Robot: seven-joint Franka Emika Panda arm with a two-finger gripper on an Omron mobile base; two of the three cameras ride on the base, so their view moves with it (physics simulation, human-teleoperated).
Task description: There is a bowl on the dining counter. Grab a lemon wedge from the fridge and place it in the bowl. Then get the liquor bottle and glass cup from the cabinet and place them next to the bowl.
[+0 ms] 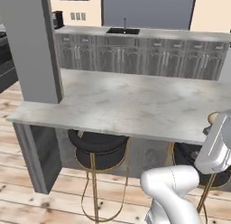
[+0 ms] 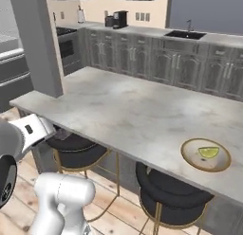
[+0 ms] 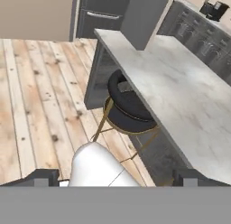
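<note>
Lemon wedge (image 2: 208, 152) already in bowl (image 2: 191, 159) at dining counter's (image 2: 137, 111) near right edge. Gripper (image 3: 115, 178) spread wide, empty. Next — liquor bottle: probably smooth, breakable — best grasped round body.

The long pale grey-white marble tabletop (image 2: 142, 111) looks smooth and softly polished, with faint darker veins. On it sits a shallow round bowl (image 2: 206, 155) with a tan, wood-coloured matt rim, holding a small yellow-green lemon wedge (image 2: 209, 152) with a moist-looking sheen. The round black stools (image 1: 98, 148) have matt padded seats on thin, shiny brass-coloured metal legs. The floor (image 3: 31, 96) is pale knotty wood planking. The dark grey panelled cabinets (image 1: 135, 58) look matt.
</note>
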